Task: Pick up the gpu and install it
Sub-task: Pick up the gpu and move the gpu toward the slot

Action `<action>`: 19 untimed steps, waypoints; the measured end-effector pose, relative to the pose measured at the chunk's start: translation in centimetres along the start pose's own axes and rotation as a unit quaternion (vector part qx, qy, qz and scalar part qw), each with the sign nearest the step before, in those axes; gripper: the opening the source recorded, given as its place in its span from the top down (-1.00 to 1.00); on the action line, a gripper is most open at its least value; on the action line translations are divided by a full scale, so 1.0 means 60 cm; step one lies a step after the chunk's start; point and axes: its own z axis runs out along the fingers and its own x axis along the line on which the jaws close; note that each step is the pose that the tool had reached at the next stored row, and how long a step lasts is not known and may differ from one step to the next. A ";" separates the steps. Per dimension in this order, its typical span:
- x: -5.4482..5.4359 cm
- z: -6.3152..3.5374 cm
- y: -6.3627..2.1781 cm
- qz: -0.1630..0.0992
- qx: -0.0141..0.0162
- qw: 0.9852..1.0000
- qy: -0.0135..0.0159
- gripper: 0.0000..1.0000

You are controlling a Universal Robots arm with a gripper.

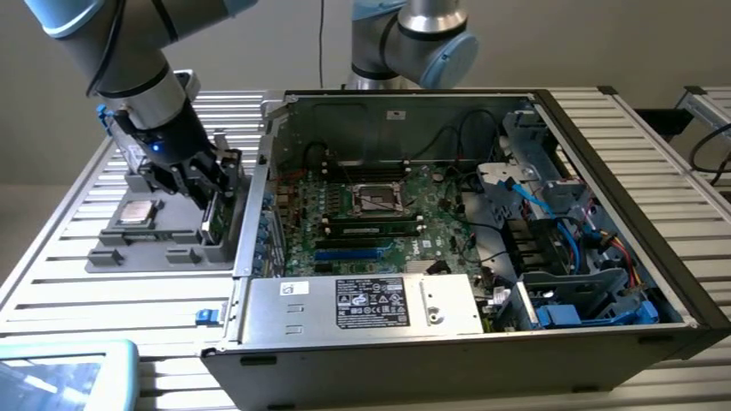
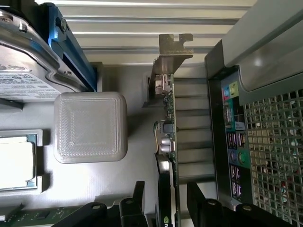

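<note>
Claw sits at about nine o'clock in the exterior view. It is pointed down, open, over the gpu, which stands on edge in a grey holder. That holder lies just beside the open computer case, on the side nearest nine o'clock. A processor rests flat in the holder too. Inside the case, the motherboard takes up the middle of the picture and a power supply sits towards six o'clock.

In the wrist view, the claw straddles the gpu. Its dark fingers stand one on each side of the thin card, with a gap showing between finger and board, so nothing is gripped. The card's silver bracket is at the end farthest from the fingers. A grey block and a hard drive lie on one side of the card, and the case's rear port panel is on the other.

This looks like the pick-up, at the approach, with the card not yet lifted. A grasp here calls for the fingers to meet the board squarely. They should stay off the small parts along its face and be firm enough that the card does not tilt.

Everything rests on a ribbed aluminium table. A plain pale wall runs behind it from ten to two o'clock.
</note>
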 end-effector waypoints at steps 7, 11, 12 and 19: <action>-0.002 0.006 -0.001 0.003 0.000 1.000 0.001 0.21; -0.002 0.007 -0.001 0.003 0.000 1.000 0.002 0.45; -0.002 0.007 -0.001 0.003 0.000 1.000 0.002 0.45; -0.004 -0.006 0.000 0.004 -0.002 1.000 0.002 0.45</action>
